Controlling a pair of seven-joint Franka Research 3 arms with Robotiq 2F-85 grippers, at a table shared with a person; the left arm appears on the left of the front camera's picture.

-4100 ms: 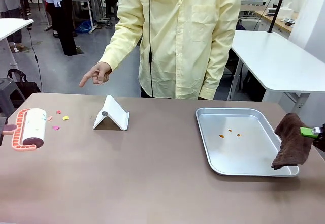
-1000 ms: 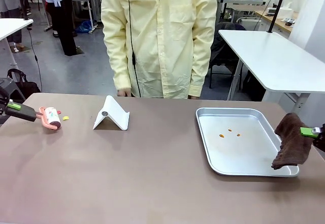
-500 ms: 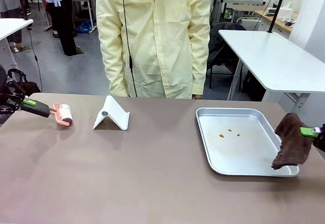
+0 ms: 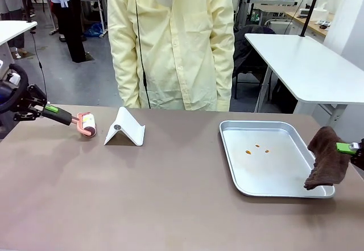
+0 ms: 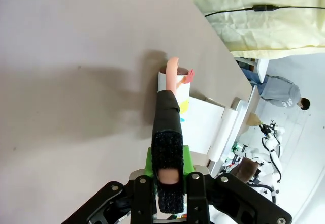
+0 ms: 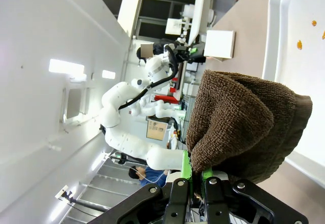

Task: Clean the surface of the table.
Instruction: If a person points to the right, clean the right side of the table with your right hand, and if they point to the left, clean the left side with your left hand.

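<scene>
The near half of the taupe tabletop (image 4: 170, 211) lies bare, as it did before. At the right edge the right tool (image 4: 352, 147) is clamped on a brown cloth (image 4: 325, 161) that hangs over the near right corner of the steel tray (image 4: 272, 189); neither has shifted over the last four seconds, and the few orange crumbs (image 4: 257, 147) sit in the same spot in the tray's far half. Farther back on the left, the left tool (image 4: 50, 110) is closed on the pink handle of the lint roller (image 4: 87, 124), whose head looks to rest on the tabletop. Half a second ago the roller was farther left; now it is just beside the white folded stand (image 4: 125, 129), not touching it. The coloured scraps that lay by the roller four seconds ago are gone from the tabletop, and the left wrist view shows yellow and pink bits on the roll. Beyond the far edge the person (image 4: 170, 40) in a pale yellow shirt stands with both arms down, where earlier one hand pointed toward the scraps.
</scene>
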